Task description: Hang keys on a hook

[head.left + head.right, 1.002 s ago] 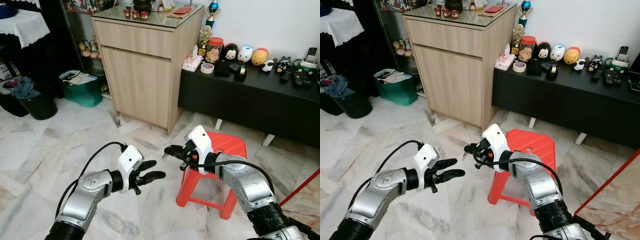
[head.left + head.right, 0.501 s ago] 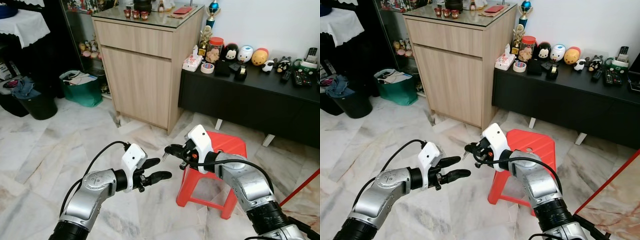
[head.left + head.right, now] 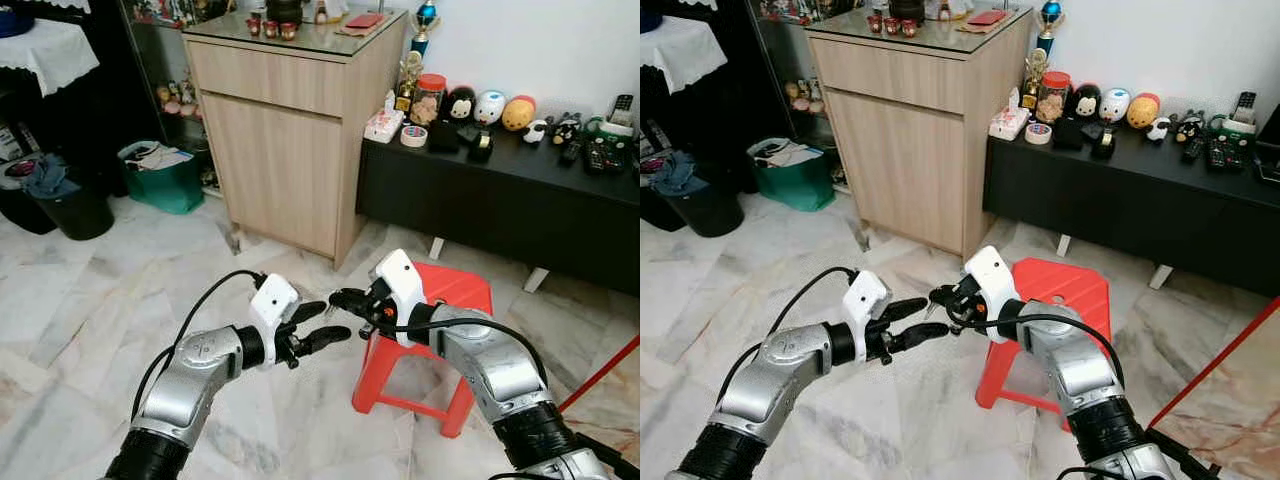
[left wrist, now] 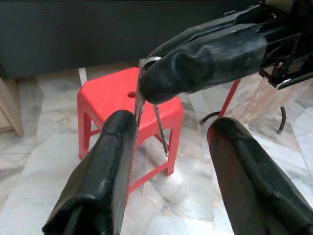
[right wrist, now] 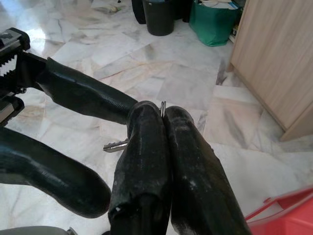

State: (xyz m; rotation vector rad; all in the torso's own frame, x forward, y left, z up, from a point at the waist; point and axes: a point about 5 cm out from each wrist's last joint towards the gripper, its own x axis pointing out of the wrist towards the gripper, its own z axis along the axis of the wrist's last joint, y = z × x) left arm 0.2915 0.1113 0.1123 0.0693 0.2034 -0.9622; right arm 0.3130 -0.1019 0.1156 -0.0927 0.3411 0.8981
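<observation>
1. While both arms meet in front of the red plastic stool (image 3: 445, 290) in the left eye view, the right gripper (image 3: 345, 299) pinches the keys (image 3: 328, 312), which hang just off its tips, and the left gripper (image 3: 322, 326) reaches in from the robot's left with its fingers parted to a narrow gap. No hook can be made out beside the wooden cabinet (image 3: 290, 130) or the black sideboard (image 3: 500, 195).

2. From the right eye view the same meeting shows over the marble floor (image 3: 940, 420).

3. Looking along the left gripper's fingers (image 4: 102, 166), the left wrist view adds what the head views cannot: the key ring (image 4: 148, 61) sits under the right fingertip, with two key blades dangling between the left fingers, one apparently touching a finger.

4. Through the right wrist view, the right fingers (image 5: 146, 152) are pressed together on the ring's edge, and one key (image 5: 115, 145) pokes sideways.

If this is a handover, I judge the risk is a drop: the blades hang loosely, so the left fingers may close on only one key or slip off.
</observation>
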